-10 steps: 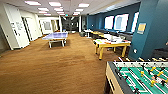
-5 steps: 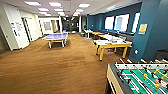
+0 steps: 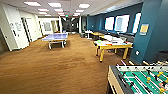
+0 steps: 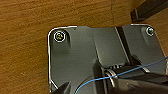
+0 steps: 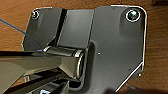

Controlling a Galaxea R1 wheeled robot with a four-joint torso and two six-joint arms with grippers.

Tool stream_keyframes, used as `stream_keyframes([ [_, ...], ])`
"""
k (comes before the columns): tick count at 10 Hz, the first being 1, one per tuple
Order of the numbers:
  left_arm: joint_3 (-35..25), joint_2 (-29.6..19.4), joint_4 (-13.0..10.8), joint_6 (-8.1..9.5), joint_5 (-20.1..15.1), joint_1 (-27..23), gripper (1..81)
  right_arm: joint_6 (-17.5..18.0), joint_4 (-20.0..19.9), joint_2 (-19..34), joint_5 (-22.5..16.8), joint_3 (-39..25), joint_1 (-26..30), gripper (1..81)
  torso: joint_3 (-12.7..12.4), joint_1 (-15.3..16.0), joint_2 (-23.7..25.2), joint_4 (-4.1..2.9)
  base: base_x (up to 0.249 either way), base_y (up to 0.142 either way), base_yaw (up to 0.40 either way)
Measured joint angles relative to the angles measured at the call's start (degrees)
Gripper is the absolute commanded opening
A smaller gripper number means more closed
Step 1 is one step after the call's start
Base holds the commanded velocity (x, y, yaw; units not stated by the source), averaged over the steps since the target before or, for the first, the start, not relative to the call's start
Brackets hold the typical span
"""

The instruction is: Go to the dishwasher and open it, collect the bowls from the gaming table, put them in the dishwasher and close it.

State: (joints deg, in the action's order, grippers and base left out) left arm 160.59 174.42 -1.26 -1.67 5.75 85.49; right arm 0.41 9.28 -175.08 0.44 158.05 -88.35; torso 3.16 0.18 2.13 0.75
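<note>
The gaming table [image 3: 117, 45], a white top with a yellow edge on yellow legs, stands at mid right in the head view, several steps ahead of me. Small coloured things lie on its near end, one green [image 3: 99, 41] and one reddish orange [image 3: 109, 44]. They are too blurred to tell whether they are the bowls. The dishwasher is out of view. Both wrist views look down past the robot's dark plate onto brown floor [image 4: 25, 37].
A table-football table [image 3: 140, 80] with a green field fills the near right corner. A blue ping-pong table [image 3: 55, 37] stands at mid left. A dark blue pillar [image 3: 150, 32] rises to the right of the gaming table. Brown floor [image 3: 55, 67] stretches ahead.
The whole head picture has shifted a little, so the camera has moved. Nothing in the room has moved.
</note>
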Motion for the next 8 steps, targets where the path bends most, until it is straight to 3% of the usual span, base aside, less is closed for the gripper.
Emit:
stream_keyframes([
  [8,0.0,0.0,0.0,0.00,0.0,-0.1,81.1,0.0,0.0,-0.1,0.0,0.0,0.1,81.1,0.0,0.0,0.0,0.00,0.134,0.000,0.000],
])
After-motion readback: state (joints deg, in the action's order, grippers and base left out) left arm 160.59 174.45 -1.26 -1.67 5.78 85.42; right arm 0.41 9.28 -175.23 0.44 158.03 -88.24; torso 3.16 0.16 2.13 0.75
